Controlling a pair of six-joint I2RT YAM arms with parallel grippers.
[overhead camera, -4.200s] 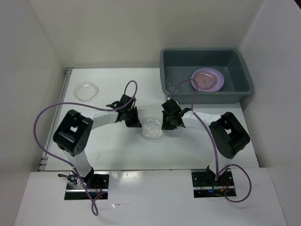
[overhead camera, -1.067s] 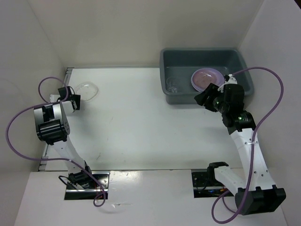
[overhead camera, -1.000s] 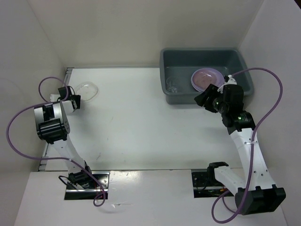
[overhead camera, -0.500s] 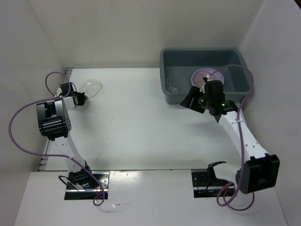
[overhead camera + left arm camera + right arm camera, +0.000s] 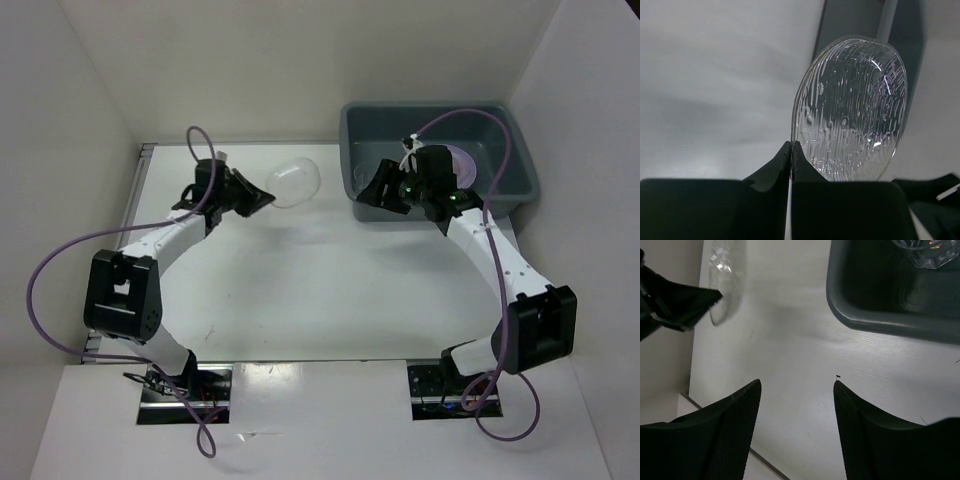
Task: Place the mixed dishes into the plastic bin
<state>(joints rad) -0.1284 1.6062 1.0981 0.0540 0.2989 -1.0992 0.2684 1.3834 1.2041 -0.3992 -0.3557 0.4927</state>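
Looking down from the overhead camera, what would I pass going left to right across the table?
The left gripper, shut on a rim → the clear plastic plate it holds → the open right gripper → a lavender plate in the grey bin.

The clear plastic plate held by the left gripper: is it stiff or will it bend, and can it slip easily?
The clear plastic plate looks thin and probably light: the left gripper holds it by one edge alone. Being so thin, it may flex somewhat if pushed. Its glossy ribbed surface and the small pinch suggest it could slip or pivot.
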